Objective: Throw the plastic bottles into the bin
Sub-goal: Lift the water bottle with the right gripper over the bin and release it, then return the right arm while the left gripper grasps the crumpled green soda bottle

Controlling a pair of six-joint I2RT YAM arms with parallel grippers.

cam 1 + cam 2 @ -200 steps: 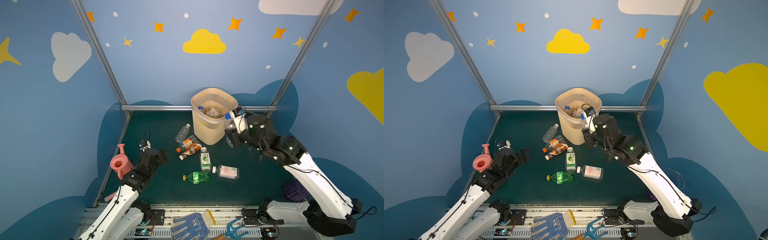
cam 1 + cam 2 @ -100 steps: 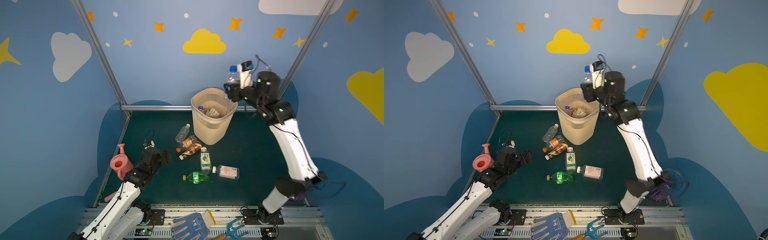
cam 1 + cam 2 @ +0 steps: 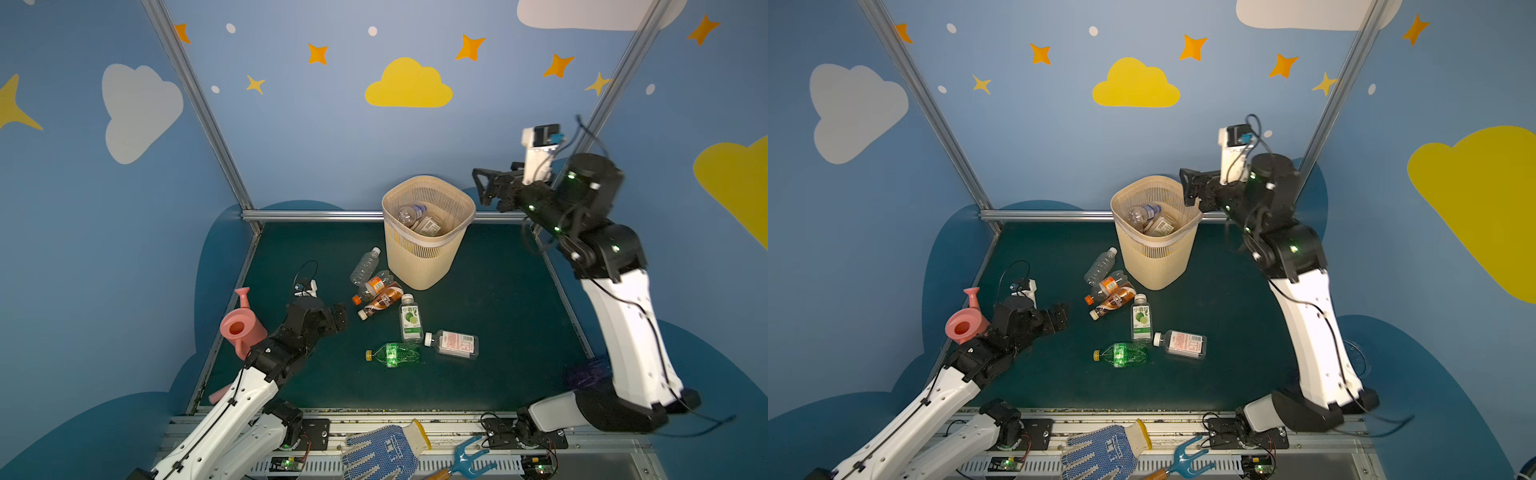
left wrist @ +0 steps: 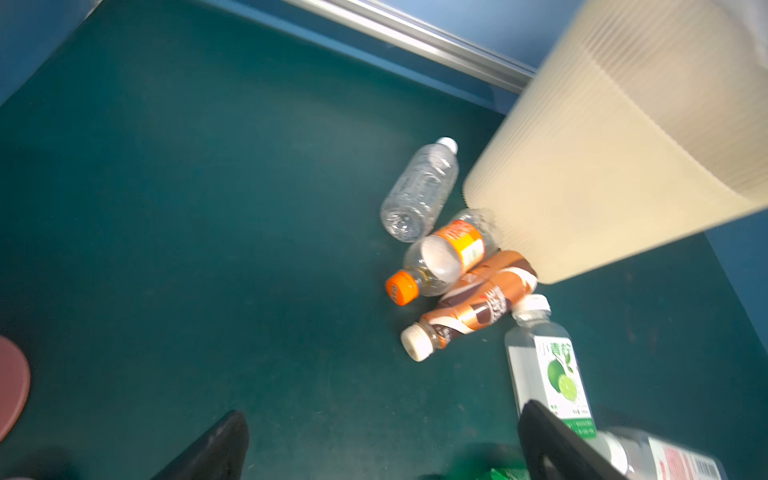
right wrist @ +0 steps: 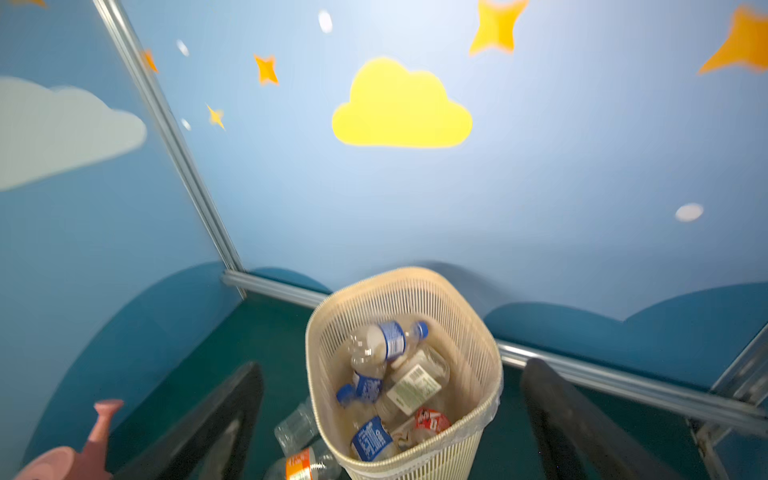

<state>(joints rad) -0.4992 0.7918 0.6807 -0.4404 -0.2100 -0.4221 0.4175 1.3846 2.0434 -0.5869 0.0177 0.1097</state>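
A pink watering can (image 3: 243,332) stands at the left edge of the green mat (image 3: 498,311). A dotted blue glove (image 3: 380,453) and a small blue fork (image 3: 471,455) lie in front.

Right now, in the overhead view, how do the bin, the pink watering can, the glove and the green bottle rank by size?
In a top view:
1. bin
2. glove, though it lies nearest the camera, so its lead over the next is unsure
3. pink watering can
4. green bottle

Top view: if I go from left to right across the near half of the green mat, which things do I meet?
Pink watering can → left tool → green bottle → red-labelled bottle. Lime-labelled bottle left out: it overlaps the green one.
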